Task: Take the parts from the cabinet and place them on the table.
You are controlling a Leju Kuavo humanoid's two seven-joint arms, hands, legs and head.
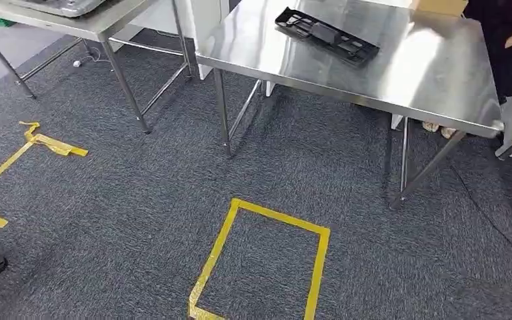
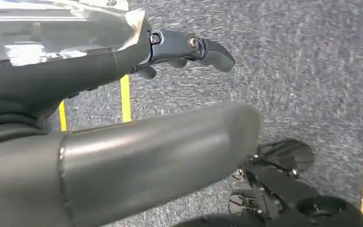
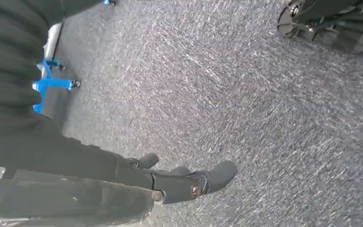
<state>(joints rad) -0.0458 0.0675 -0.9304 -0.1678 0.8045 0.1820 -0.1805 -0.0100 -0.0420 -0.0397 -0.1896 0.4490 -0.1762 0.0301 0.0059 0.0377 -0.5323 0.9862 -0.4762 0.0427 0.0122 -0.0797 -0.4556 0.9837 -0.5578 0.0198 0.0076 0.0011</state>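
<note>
One black part (image 1: 327, 33) lies flat on the steel tabletop (image 1: 407, 73), well in from its edges. It looks like a long, thin, stiff plastic moulding, probably light; a grip along a long edge near the middle should keep it level. Both hands hang over the carpet (image 1: 140, 213), the left hand (image 2: 189, 49) and right hand (image 3: 189, 182) holding nothing, fingers loosely apart.
</note>
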